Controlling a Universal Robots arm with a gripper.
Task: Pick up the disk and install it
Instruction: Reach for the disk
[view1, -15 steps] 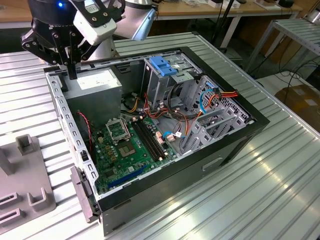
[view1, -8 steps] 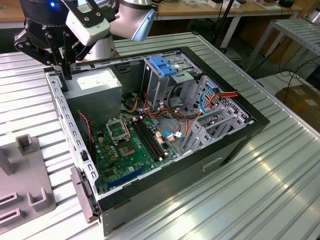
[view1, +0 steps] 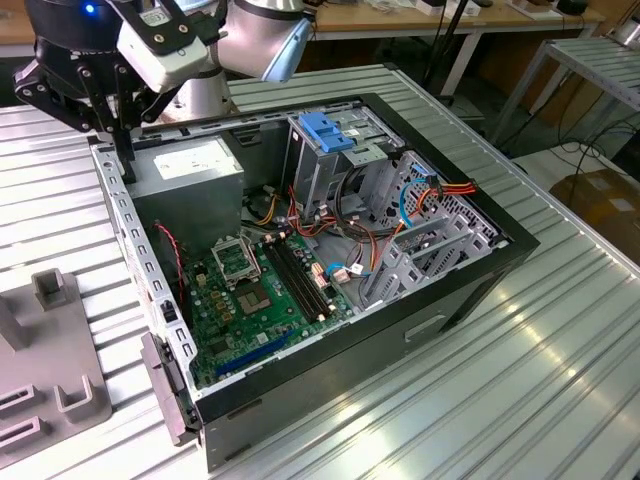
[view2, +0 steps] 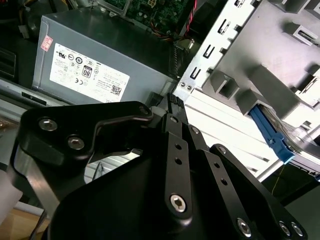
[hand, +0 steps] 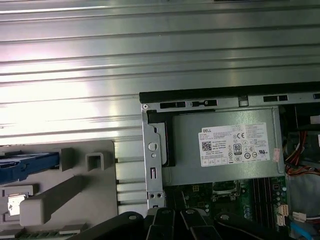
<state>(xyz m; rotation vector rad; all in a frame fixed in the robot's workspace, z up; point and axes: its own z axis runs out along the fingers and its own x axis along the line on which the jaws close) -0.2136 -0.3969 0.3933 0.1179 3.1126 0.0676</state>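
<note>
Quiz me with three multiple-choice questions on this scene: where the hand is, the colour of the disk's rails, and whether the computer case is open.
1. The hand is: A at the computer case's edge by the power supply; B deep inside the case; C far from the case.
2. The disk's rails are: A red; B yellow; C blue.
3. The case is: A closed; B open; C upside down.
A, it hangs beside the power supply; C, blue in the first wrist view; B, the motherboard lies bare.

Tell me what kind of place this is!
Most likely a robotics lab or workshop. A robot arm hangs over an open computer case, the case sits on a ribbed metal table, and a workbench stands behind.
</note>
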